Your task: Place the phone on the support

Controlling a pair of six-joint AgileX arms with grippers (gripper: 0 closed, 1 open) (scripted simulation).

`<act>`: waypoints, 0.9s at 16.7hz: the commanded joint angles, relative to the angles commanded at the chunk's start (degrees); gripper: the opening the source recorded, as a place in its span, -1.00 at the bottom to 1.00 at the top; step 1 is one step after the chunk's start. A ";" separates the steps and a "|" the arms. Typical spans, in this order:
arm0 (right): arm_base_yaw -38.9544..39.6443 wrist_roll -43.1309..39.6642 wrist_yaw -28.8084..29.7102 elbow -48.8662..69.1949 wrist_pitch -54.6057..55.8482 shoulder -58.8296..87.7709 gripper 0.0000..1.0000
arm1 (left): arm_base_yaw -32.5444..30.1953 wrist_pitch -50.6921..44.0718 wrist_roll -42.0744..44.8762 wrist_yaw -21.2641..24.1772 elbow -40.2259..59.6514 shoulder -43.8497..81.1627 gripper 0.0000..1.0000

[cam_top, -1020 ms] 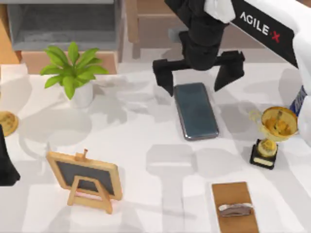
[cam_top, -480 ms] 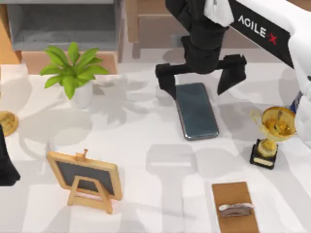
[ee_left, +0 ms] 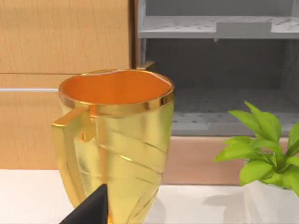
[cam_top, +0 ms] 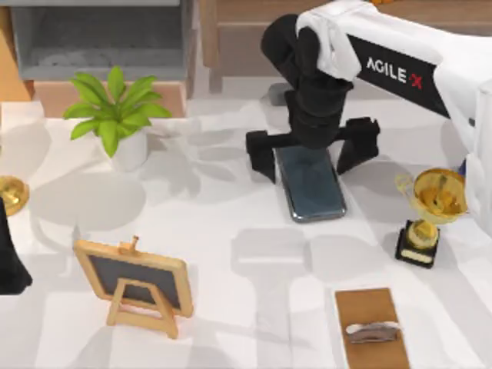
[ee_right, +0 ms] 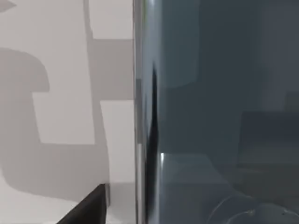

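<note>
The phone [cam_top: 311, 188], a dark blue-grey glossy slab with a silvery rim, lies flat on the white table right of centre. My right gripper [cam_top: 310, 151] hangs low over its far end, open, with one black finger on either side of the slab and apart from it. In the right wrist view the phone's glossy face [ee_right: 215, 116] is very close, with one dark fingertip [ee_right: 86, 212] beside its edge. The support [cam_top: 371, 327], a brown board with a small silvery holder, lies at the front right. My left arm [cam_top: 9, 257] stays parked at the table's left edge.
A gold trophy [cam_top: 430, 211] on a black base stands just right of the phone. A potted plant [cam_top: 115, 111] is at the back left, a small chalkboard easel [cam_top: 138, 280] at the front left, and a gold cup [ee_left: 114, 140] by the left arm.
My right gripper has come down towards the table, and its open fingers now straddle the phone's far end. The phone has not moved.
</note>
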 joint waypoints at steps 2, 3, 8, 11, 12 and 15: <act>0.00 0.00 0.00 -1.10 1.19 0.17 1.00 | 0.00 0.00 0.00 0.00 0.00 0.00 1.00; 0.00 0.00 0.00 -1.10 1.19 0.17 1.00 | 0.00 0.00 0.00 0.00 0.00 0.00 1.00; 0.00 0.00 0.00 -1.10 1.19 0.17 0.55 | 0.00 0.00 0.00 0.00 0.00 0.00 1.00; 0.00 0.00 0.00 -1.10 1.19 0.17 0.10 | 0.00 0.00 0.00 0.00 0.00 0.00 1.00; 0.00 0.00 0.00 -1.10 1.19 0.17 -0.06 | 0.00 0.00 0.00 0.00 0.00 0.00 1.00; 0.00 0.00 0.00 -1.10 1.19 0.17 -0.51 | 0.00 0.00 0.00 0.00 0.00 0.00 1.00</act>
